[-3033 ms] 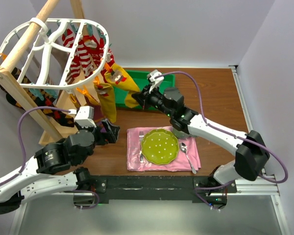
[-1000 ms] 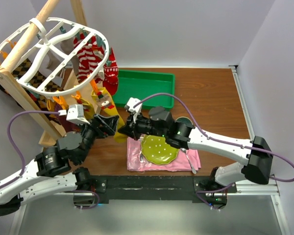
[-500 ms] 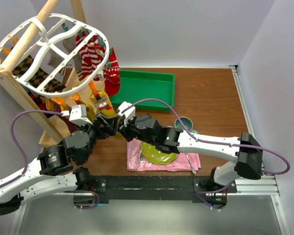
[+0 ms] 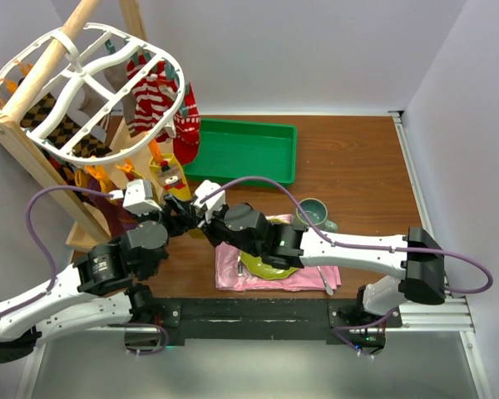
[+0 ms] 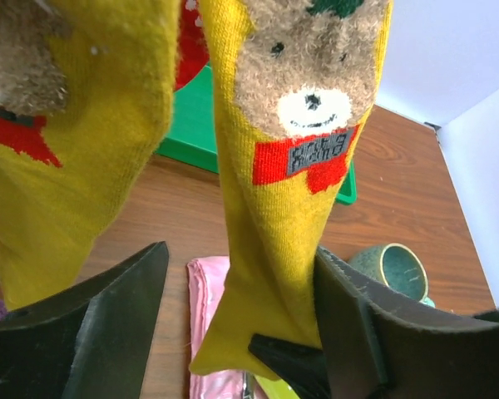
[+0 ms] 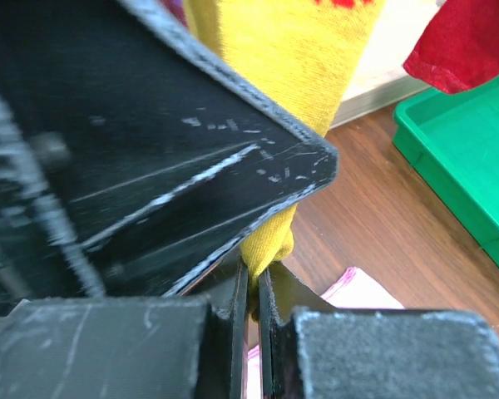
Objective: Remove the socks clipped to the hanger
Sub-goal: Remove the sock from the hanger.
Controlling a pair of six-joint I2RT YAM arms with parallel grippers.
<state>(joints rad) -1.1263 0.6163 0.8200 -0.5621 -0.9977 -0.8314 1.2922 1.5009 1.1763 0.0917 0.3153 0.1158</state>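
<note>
Top view. Hanger sits upper left of frame, tilted, slung on the pole of a wooden rack. Socks are clipped along its rim. A striped sock and a red sock hang at its right side. Dark checked ones show under its left half, hard to make out.

Left wrist view. Left gripper has its jaws spread wide with nothing clamped. The yellow sock, with a bear face and red bow, hangs down between them. It lies against the right-hand finger and clear of the left-hand one. A second yellow sock hangs at left of frame, above the left-hand finger. A black tip at bottom centre meets the toe of the first sock.

Right wrist view. Right gripper is pinched closed on the toe of the yellow sock, with only a thin slit between the fingers and fabric caught in it. A large black finger of the left gripper fills the upper left of frame.

Top view again. Both arms meet left of centre, just below the hanger's lower right edge, grippers nose to nose. Contact between them can't be told from above.

Also on the table: green tray upper centre, mug right of centre, and plate on a pink napkin lower centre, partly under the right arm.
</note>
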